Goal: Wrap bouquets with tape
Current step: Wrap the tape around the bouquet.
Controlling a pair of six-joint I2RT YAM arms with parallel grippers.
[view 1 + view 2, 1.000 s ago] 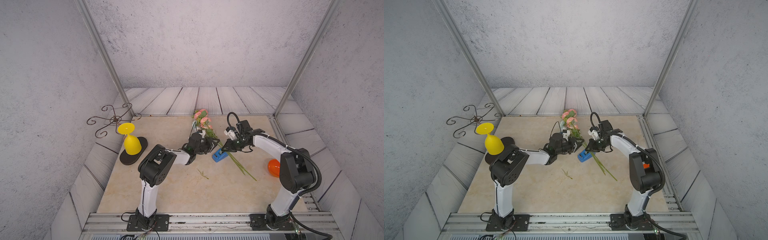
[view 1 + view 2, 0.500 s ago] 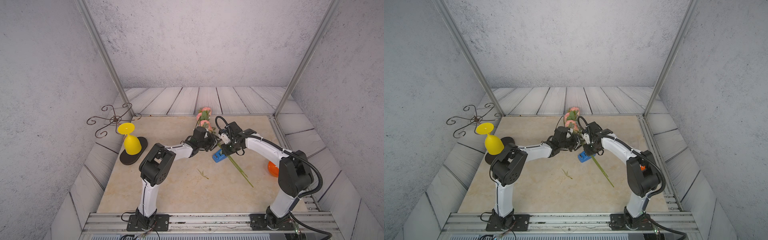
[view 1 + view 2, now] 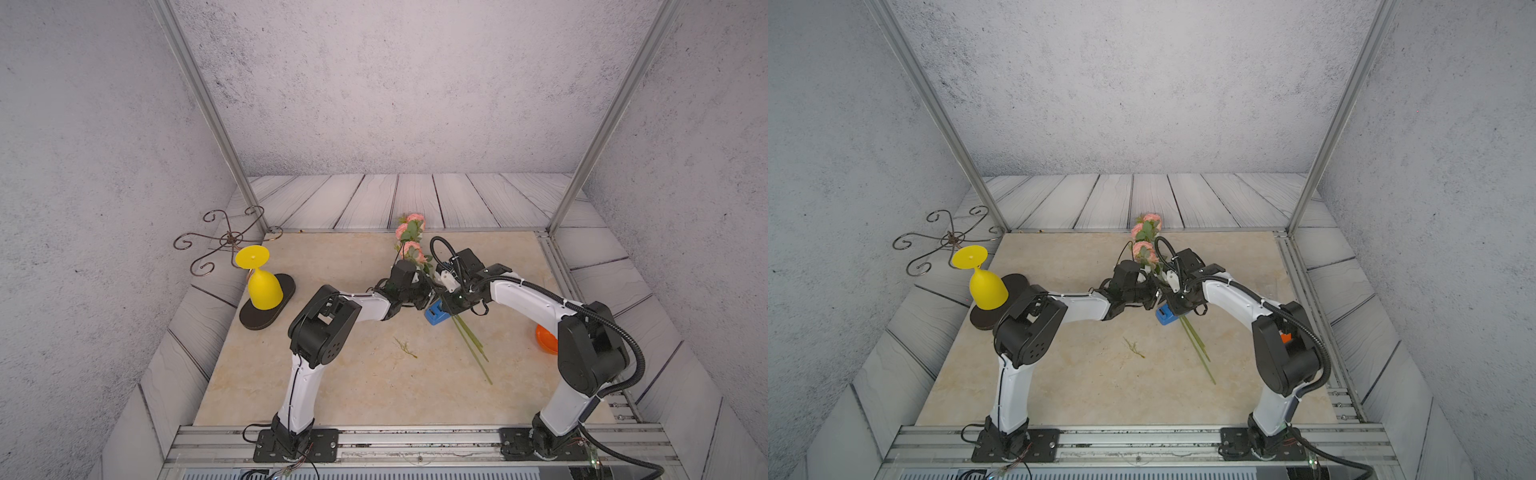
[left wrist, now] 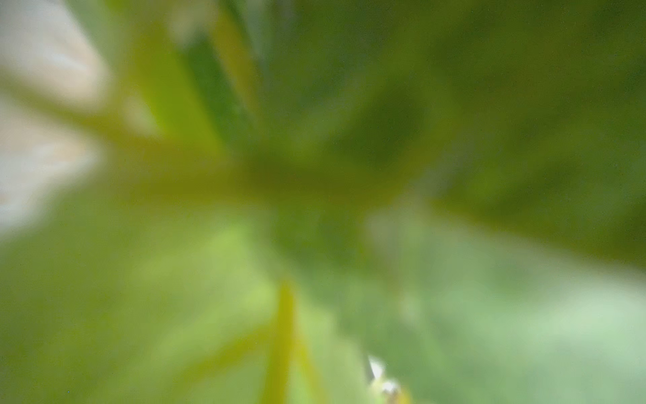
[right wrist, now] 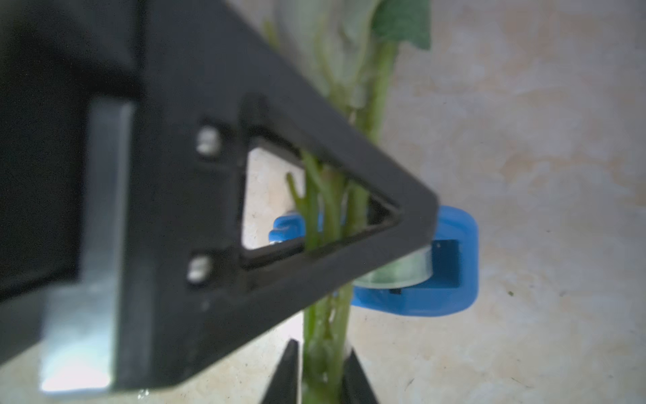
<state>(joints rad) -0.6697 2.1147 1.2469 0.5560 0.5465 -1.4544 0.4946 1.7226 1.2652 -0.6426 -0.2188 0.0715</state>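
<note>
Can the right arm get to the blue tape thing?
Probably yes: the right gripper hangs right over the tape dispenser. The bouquet has its stems lying across the dispenser, though, so they could get in the way.

Soft, even light across both top views, only faint shadows on the counter (image 3: 374,386). Left wrist view: pure green blur. Right wrist view: fingers (image 5: 209,192) and bouquets (image 5: 327,314) soft-focused.

Both top views look down from high behind my jaws, sharing the whole surface (image 3: 374,395). Left wrist view sits blurred against the bouquets (image 4: 279,175); right wrist view looks closely past my jaws at the tape (image 5: 466,245).
</note>
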